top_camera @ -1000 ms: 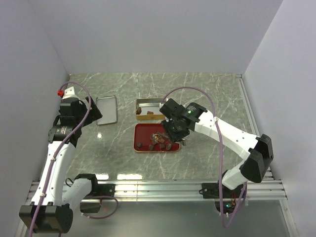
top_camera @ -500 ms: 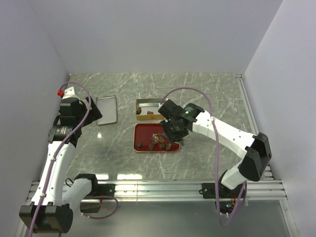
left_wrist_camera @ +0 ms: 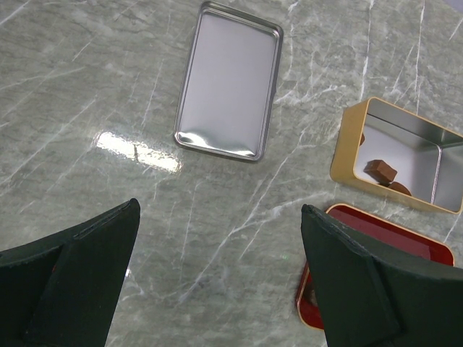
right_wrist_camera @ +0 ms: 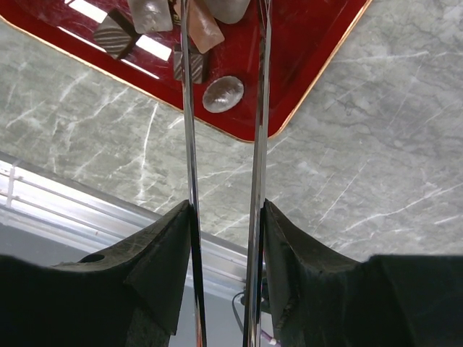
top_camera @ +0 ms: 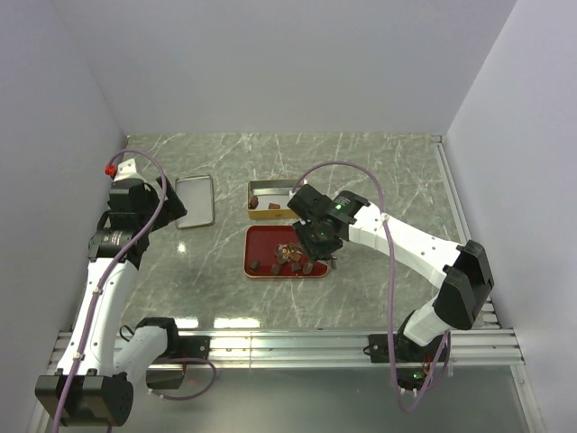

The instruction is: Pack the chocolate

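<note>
Several small chocolates (top_camera: 288, 260) lie on the red tray (top_camera: 260, 242). In the right wrist view they show as dark squares (right_wrist_camera: 116, 32) and a foil-wrapped piece (right_wrist_camera: 223, 94). My right gripper (right_wrist_camera: 226, 210) is shut on the metal tongs (right_wrist_camera: 257, 144). The tong blades reach over the tray (right_wrist_camera: 304, 43) among the pieces, and their tips are cut off at the top edge. In the top view this gripper (top_camera: 317, 242) hovers over the tray's right part. A few brown pieces (left_wrist_camera: 380, 170) lie in the gold tin (left_wrist_camera: 347, 148). My left gripper (left_wrist_camera: 218, 210) is open and empty above bare table.
The tin's silver lid (top_camera: 195, 200) lies flat at the left, also seen in the left wrist view (left_wrist_camera: 229, 88). The gold tin (top_camera: 270, 188) stands just behind the red tray. Walls close in the left, back and right. A metal rail (top_camera: 288, 343) runs along the near edge.
My right arm has shifted slightly left over the tray with the tongs. The left arm has not moved.
</note>
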